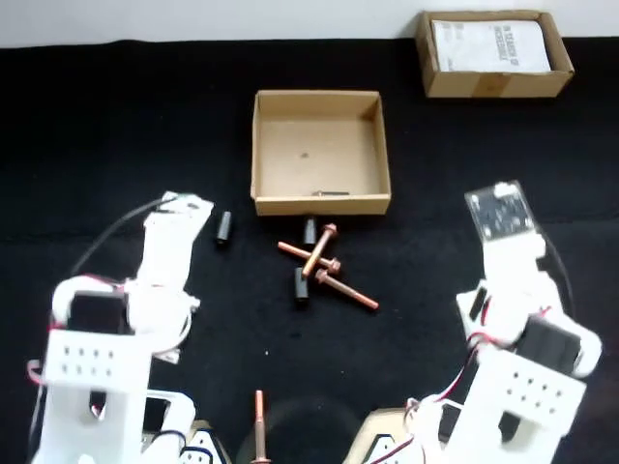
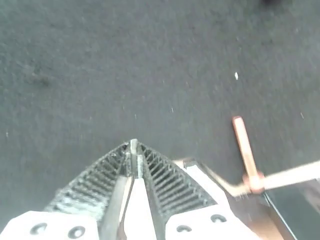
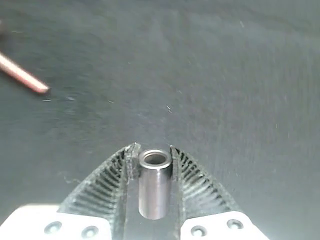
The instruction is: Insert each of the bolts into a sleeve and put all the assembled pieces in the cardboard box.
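Observation:
My right gripper (image 3: pixel 152 149) is shut on a grey metal sleeve (image 3: pixel 154 182), whose open end faces outward above the black mat. A copper bolt tip (image 3: pixel 27 79) lies farther off. My left gripper (image 2: pixel 134 147) is shut with nothing in it, low over the mat beside a copper bolt (image 2: pixel 245 150). In the high view that bolt (image 1: pixel 259 425) lies at the near edge between the two arms. Three more bolts (image 1: pixel 319 249) lie crossed in front of the cardboard box (image 1: pixel 263 145), among three black sleeves (image 1: pixel 223 228) (image 1: pixel 309 230) (image 1: pixel 301 285). One piece (image 1: pixel 331 193) lies inside the box.
A second cardboard box (image 1: pixel 484 85) holding a printed sheet stands at the far right. The left arm (image 1: pixel 126 309) and right arm (image 1: pixel 522 329) are folded at the near sides. Black mat lies open between them.

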`<state>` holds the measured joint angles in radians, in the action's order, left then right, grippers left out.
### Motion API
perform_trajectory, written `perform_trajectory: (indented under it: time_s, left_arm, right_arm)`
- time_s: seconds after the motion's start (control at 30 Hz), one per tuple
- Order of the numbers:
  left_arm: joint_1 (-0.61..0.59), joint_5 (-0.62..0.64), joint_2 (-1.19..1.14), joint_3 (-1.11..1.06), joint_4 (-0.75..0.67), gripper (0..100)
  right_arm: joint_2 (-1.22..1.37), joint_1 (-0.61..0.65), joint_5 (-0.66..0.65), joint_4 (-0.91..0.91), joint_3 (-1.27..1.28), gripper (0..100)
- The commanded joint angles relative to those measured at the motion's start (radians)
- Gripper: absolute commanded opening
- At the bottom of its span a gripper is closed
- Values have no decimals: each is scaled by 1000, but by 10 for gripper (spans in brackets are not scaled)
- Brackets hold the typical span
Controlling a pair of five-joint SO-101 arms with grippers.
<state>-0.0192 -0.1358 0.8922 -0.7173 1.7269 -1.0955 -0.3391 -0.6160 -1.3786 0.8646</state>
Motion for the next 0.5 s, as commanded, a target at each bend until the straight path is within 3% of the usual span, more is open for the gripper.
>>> perform_trajectory:
  time_s: [0.0, 0.2, 0.33, 0.47]
  left_arm:
    - [19, -5, -200, 105, 49, 9]
    - [116, -133, -601, 82, 48, 10]
    - [217, -158, -903, 125, 48, 10]
    - [332, -264, -1171, 213, 48, 10]
  right_arm:
    - [-159, -122, 9, 140, 203, 8]
    - [-320, -303, -6, 346, 409, 8]
    - [-351, -352, -71, 406, 484, 8]
    - [-354, -386, -91, 473, 533, 8]
